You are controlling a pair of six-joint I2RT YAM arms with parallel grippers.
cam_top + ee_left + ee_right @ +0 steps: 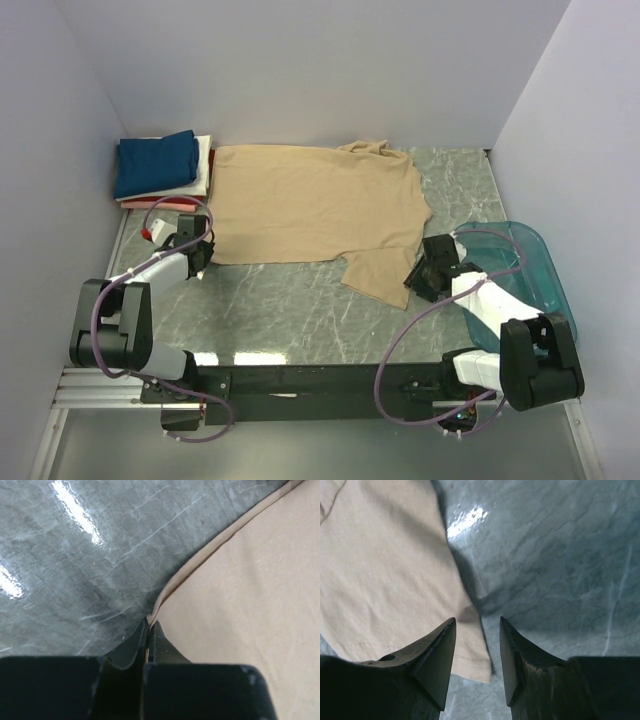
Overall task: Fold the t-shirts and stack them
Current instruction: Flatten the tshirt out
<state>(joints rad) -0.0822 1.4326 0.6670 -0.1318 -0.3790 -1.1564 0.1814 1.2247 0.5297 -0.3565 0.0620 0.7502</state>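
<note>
A tan t-shirt (310,210) lies spread flat on the grey marbled table (280,310). My left gripper (203,258) is shut on its near left hem corner; in the left wrist view the tan hem (165,592) runs into the closed jaws of that gripper (150,625). My right gripper (424,276) is open and low over the shirt's near right sleeve corner (470,650), which lies between the fingers (440,650). Folded shirts are stacked at the far left, a navy one (155,163) on top of white and red ones (204,165).
A teal translucent tub (520,265) stands at the right edge, next to the right arm. White walls close in the table on the left, back and right. The arm bases sit on a black rail at the near edge.
</note>
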